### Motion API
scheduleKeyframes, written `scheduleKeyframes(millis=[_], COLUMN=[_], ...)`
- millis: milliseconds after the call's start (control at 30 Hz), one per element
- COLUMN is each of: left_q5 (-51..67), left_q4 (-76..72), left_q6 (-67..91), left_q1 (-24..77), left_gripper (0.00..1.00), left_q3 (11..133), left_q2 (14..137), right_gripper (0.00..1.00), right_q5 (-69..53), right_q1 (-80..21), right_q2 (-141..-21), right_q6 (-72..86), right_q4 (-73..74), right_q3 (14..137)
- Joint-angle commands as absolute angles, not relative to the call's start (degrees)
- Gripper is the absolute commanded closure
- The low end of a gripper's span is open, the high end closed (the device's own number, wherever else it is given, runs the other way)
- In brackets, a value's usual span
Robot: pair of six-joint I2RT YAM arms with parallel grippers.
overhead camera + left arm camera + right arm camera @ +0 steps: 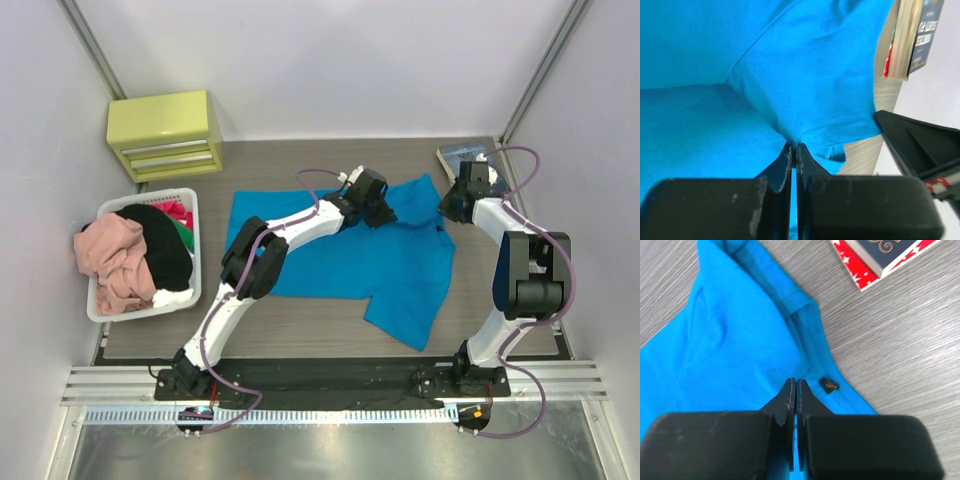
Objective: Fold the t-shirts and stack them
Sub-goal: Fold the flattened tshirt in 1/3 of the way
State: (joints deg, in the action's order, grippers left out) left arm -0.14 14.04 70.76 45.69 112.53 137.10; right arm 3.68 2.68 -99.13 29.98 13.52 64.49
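Overhead view, both wrist views near t-shirt (350,272)

Turquoise t-shirt (350,265): spread open at centre, rumpled, far edge pulled up. Other t-shirts (125,260), pink, black, red, white: heaped unfolded in basket (196,250), left.

The spread t-shirt (340,262) lies at frame centre on the worktop (300,328). At left, the basket (140,312) holds the heaped t-shirts (130,255). The drawer unit (165,135) stands behind the basket at upper left. The book (460,157) lies at upper right. The left end effector (378,213) meets the shirt's upper edge, and the right end effector (452,207) meets its upper right corner.
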Motion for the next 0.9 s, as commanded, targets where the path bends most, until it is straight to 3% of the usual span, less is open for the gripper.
scheduleKeyframes(millis=[0, 867], left_q5=[2.63, 3.87], left_q4=[13.8, 16.87], left_q6=[69.08, 66.01], left_q1=[45.35, 44.47], left_gripper=[1.0, 1.0], left_q3=[111.27, 107.31], left_q2=[132.1, 132.1], right_gripper=[0.99, 0.99], right_q5=[3.43, 4.92], right_q1=[2.11, 1.76], right_q2=[-94.14, -99.31], right_q6=[30.59, 30.85], right_q4=[14.24, 16.96], right_q3=[63.02, 57.31])
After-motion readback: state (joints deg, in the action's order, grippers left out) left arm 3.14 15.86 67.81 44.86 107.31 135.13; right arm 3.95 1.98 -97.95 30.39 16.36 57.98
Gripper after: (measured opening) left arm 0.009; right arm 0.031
